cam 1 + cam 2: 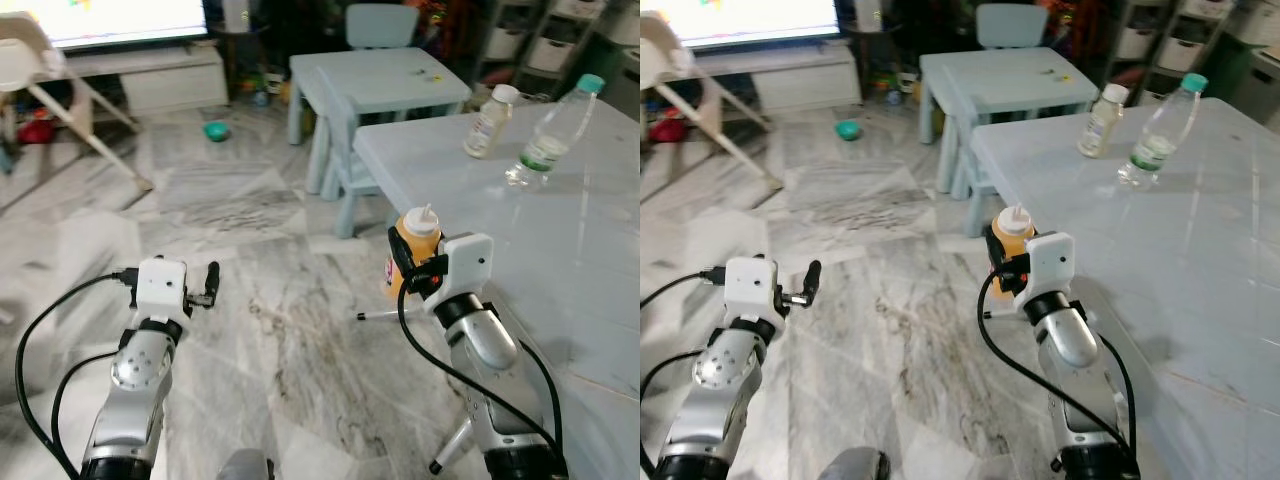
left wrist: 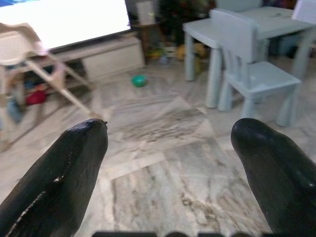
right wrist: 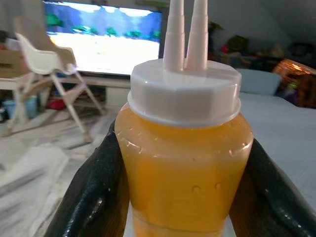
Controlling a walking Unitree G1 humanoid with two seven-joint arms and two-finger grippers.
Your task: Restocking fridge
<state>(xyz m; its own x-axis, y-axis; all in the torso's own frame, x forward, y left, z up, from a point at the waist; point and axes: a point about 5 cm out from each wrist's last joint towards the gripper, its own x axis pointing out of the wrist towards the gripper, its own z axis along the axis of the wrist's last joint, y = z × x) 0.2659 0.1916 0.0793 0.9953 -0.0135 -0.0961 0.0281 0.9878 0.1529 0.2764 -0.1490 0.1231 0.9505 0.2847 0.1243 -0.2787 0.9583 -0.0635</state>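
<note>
My right tool (image 1: pixel 408 262) pinches an orange sauce bottle (image 1: pixel 417 248) beside the pale surface (image 1: pixel 560 260); its wrist view reveals twin nozzles (image 3: pixel 186 33). My left tool (image 2: pixel 168 163) hangs spread above the marble floor (image 1: pixel 270 300). Beyond stand two bottles (image 1: pixel 545 135).

Orange bottle (image 3: pixel 182 173), white cap (image 3: pixel 183 91); black tool (image 3: pixel 182 212)

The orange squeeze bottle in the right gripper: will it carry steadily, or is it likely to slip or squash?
The orange squeeze bottle looks nearly full, so probably heavy for its size. Its smooth plastic sides carry droplets, so it may slide between the right gripper's fingers. It is likely soft-walled and could squash under hard clamping. The left gripper is open.
</note>
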